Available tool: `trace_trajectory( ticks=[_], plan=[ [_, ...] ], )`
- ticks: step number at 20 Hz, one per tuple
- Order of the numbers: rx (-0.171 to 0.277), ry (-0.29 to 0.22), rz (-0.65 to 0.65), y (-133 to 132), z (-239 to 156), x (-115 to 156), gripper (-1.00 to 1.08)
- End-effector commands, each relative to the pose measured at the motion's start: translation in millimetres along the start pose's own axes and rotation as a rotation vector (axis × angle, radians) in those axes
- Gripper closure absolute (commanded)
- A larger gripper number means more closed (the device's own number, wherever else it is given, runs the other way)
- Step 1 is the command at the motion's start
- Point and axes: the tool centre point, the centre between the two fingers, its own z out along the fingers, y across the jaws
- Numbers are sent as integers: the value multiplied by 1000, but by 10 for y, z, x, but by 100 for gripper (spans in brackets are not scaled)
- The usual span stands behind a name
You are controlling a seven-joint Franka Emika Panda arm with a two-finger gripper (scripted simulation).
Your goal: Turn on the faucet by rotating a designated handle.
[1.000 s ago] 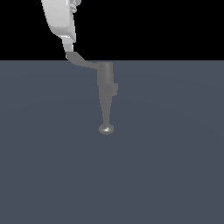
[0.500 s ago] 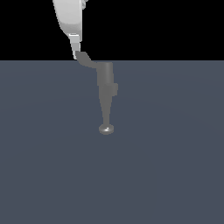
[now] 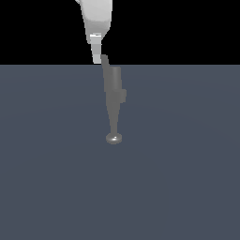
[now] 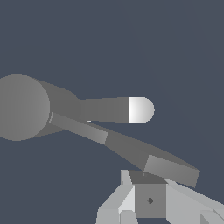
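Observation:
The grey faucet (image 3: 114,91) stands upright in the middle of the exterior view, its spout ending in a shiny round tip (image 3: 113,138). The handle (image 3: 104,60) sticks up behind its top and looks short from here. My white gripper (image 3: 97,57) is shut and empty, pressed against the handle's end on the exterior view's left side. In the wrist view the faucet's round top (image 4: 22,107), the spout tip (image 4: 141,109) and the long lever with its paddle tip (image 4: 171,169) show, with my gripper (image 4: 150,192) right against the paddle.
A flat dark grey-blue floor (image 3: 187,178) surrounds the faucet, with black background above it. Nothing else shows.
My gripper has moved toward the exterior view's right, pushing the handle. The lever has swung from sticking out leftward to nearly in line with the faucet body.

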Motion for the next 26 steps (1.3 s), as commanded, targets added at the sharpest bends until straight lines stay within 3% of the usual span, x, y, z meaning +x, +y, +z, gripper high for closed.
trace_trajectory(
  ticks=[1, 17, 18, 19, 26],
  plan=[
    [0, 0, 1, 2, -1, 3, 108],
    [-7, -1, 11, 47, 18, 941, 108],
    [-7, -1, 11, 47, 18, 941, 108],
    [-3, -1, -23, -3, 0, 725, 108],
    [-4, -1, -14, -154, 6, 930, 108]
  ],
)
